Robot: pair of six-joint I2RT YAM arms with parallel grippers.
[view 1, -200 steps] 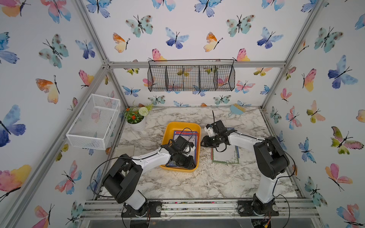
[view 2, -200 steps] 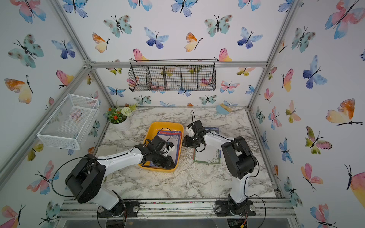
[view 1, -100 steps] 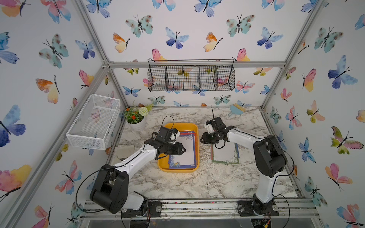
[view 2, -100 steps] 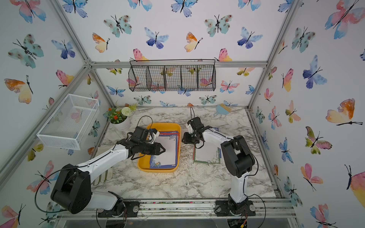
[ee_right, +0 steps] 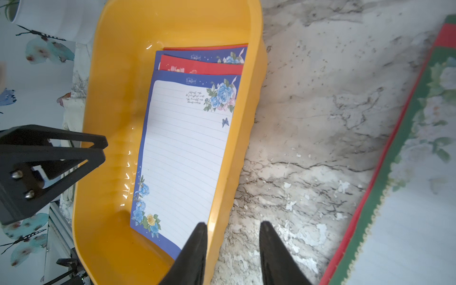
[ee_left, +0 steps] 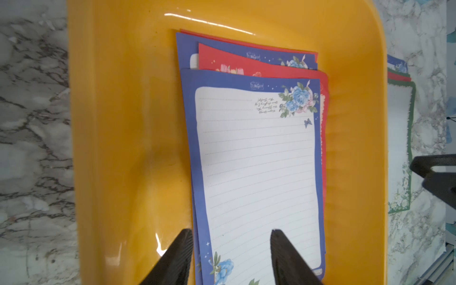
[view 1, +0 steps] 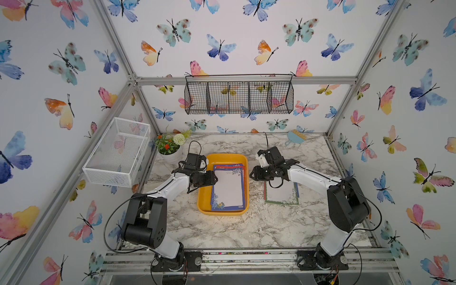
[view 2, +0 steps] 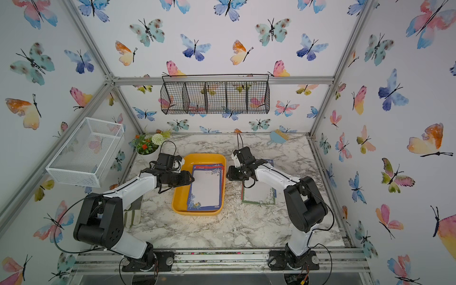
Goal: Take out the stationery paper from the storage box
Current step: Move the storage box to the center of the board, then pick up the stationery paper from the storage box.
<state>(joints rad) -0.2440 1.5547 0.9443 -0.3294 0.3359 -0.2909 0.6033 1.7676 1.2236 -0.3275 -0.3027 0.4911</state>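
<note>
Desk (view 1: 246, 229): marble-patterned top carrying everything below.
Storage box (view 1: 203, 197): yellow tray near the middle of the desk, slightly toward the left edge, with its long sides running front to back.
Stationery paper (view 1: 228, 187): lies flat inside the storage box against its right wall, leaving bare floor along the left wall. A blue floral sheet is on top, and red and blue sheets fan out from under it toward the desk's back edge.
Loose stack (view 1: 281, 195): sheets on the desk between the storage box and the right edge, apart from the box. The top one is green-bordered, with red and blue edges showing beneath. The right arm partly covers it.
Left gripper (ee_left: 230, 234): over the box's left side, pointing toward the right edge. Its jaws are wide apart and empty, straddling the top sheet's left border; I cannot tell whether they touch it.
Right gripper (ee_right: 233, 223): at the box's right rim. Its jaws stand at a narrower gap and clamp nothing, one finger (ee_right: 197, 241) over the rim and the other over bare marble.
Flower pot (view 1: 170, 154): white, near the back left corner.
</note>
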